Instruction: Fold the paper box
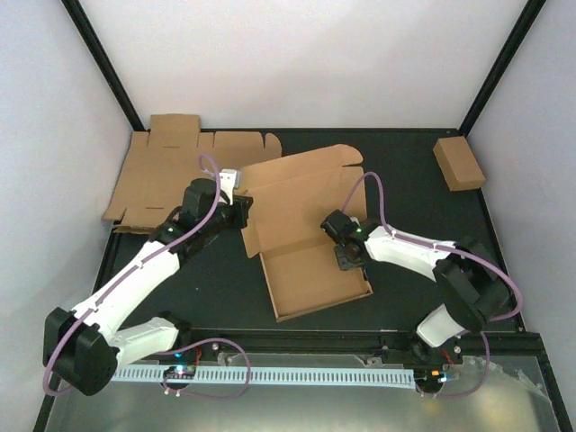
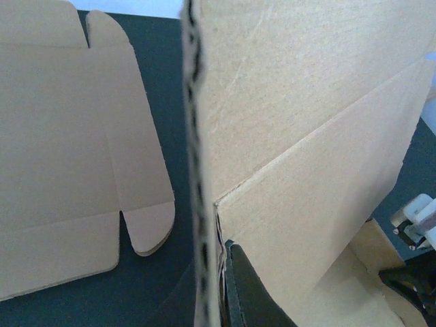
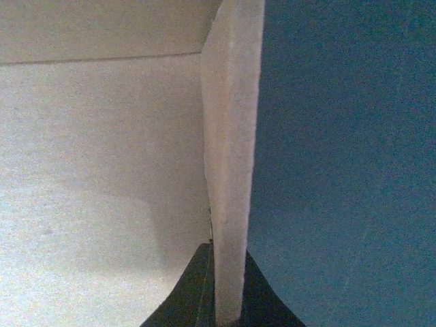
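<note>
The paper box (image 1: 306, 234), brown corrugated cardboard, lies mid-table as a shallow tray with its lid panel stretching toward the back. My left gripper (image 1: 241, 209) is shut on the box's left side flap. In the left wrist view that flap's corrugated edge (image 2: 197, 170) runs upright between the fingers (image 2: 252, 293). My right gripper (image 1: 346, 247) is shut on the box's right wall. From the right wrist, the wall (image 3: 231, 170) stands upright in the right gripper (image 3: 228, 300), with the box floor (image 3: 102, 170) to its left.
A second flat cardboard blank (image 1: 171, 171) lies at the back left, also seen beside the held flap in the left wrist view (image 2: 61, 170). A small closed brown box (image 1: 458, 163) sits at the back right. A dark mat (image 3: 340, 170) covers the table.
</note>
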